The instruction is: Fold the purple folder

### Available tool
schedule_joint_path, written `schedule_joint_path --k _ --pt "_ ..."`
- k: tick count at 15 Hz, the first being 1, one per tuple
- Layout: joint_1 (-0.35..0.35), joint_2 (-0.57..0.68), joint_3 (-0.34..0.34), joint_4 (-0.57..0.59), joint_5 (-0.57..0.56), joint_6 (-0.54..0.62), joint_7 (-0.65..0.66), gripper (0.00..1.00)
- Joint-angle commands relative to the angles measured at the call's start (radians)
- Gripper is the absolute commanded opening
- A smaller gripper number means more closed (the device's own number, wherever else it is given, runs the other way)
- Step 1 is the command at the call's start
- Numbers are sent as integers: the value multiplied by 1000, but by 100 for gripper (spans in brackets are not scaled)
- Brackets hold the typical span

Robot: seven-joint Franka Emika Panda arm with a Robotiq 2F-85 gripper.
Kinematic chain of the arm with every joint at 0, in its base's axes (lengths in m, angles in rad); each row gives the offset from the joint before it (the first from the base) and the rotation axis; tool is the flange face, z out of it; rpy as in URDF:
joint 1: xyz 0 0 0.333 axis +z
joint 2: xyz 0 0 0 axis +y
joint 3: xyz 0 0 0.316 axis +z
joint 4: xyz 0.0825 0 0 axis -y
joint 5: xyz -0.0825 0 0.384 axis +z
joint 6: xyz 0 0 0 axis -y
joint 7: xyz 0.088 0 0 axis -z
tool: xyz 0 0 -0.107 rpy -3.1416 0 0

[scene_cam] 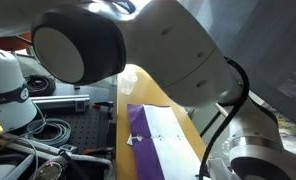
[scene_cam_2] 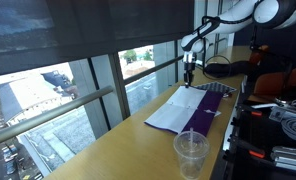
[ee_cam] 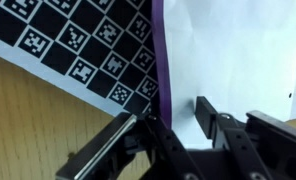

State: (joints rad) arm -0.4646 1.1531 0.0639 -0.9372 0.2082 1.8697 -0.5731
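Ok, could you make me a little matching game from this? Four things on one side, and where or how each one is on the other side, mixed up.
Things:
1. purple folder
2. clear cup
3. board of black-and-white squares
4. gripper

Descriptions:
A. standing upright near one end of the table
B. open, over the folder's purple edge
C. lying open, white sheets showing
D. flat on the table beside the folder

Pairs: 1-C, 2-A, 3-D, 4-B.
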Motion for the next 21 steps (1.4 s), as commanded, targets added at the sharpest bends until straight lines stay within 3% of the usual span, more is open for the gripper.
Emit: schedule_joint_path --k 1,3,9,21 --pt "8 7 11 44 3 -36 2 12" --pt "21 -4 5 45 -5 -36 8 0" --pt "77 -63 -38 49 -68 -42 36 0" --pt "226 -325 -151 -91 -298 -31 126 0"
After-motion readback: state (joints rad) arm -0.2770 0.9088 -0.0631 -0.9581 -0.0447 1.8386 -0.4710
